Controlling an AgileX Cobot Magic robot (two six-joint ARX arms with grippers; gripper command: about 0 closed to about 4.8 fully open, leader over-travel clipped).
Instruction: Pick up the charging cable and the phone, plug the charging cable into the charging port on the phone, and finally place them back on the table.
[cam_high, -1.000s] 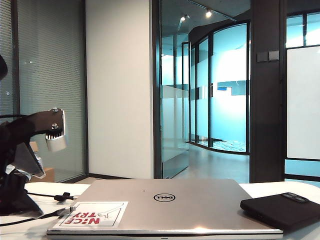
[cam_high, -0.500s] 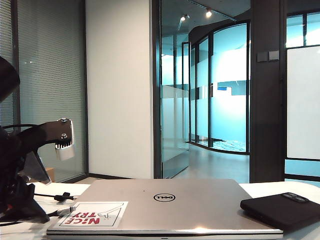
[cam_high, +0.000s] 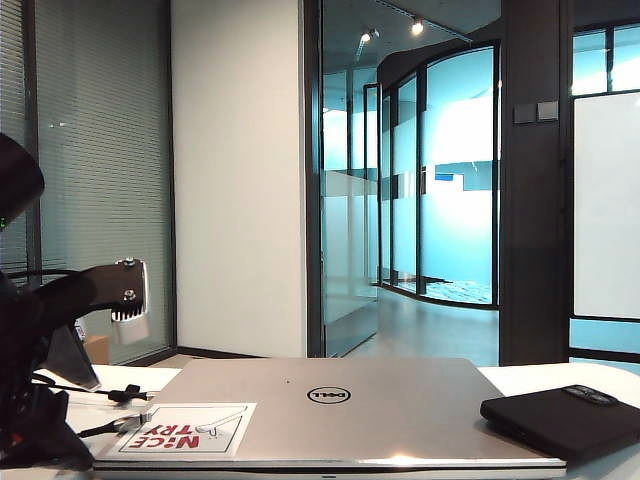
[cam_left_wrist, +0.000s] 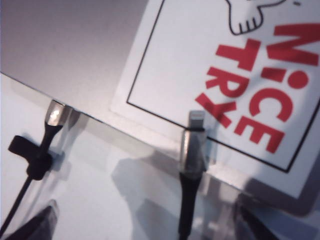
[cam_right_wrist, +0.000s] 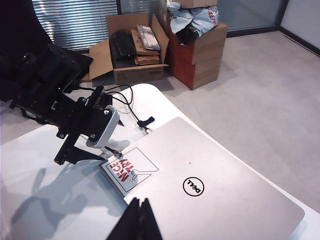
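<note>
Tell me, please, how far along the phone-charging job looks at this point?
Nothing is finished yet. The charging cable lies on the table with its plug tip against the laptop, and the phone rests untouched on the laptop's far side. In hand: the left gripper, open, hangs over the cable plug. The right gripper is shut and empty above the laptop. Left: picking up both, plugging in, setting them down.

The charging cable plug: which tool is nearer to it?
Left. The left tool hangs open just above the charging cable plug at the laptop's corner. The right tool is shut, high over the laptop.
</note>
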